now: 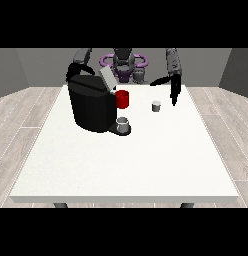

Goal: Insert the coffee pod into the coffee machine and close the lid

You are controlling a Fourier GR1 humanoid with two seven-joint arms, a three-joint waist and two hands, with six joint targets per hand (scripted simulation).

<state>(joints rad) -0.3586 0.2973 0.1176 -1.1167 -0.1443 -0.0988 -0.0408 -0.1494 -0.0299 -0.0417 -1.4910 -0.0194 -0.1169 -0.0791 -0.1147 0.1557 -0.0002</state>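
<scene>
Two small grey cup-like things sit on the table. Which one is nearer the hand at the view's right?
The coffee pod, standing alone on the bare table just beside the hand at the view's right. The other, a grey cup, sits on the coffee machine's base.

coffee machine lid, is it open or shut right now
Open. The grey lid stands tilted up above the top of the black coffee machine, and the coffee pod sits out on the table.

Light falls evenly and softly from overhead, and the white counter (121, 165) is the brightest surface in the room, with no glare on it. Shadows are faint. The far walls sit dimmer and grey. Edges look straight.
</scene>
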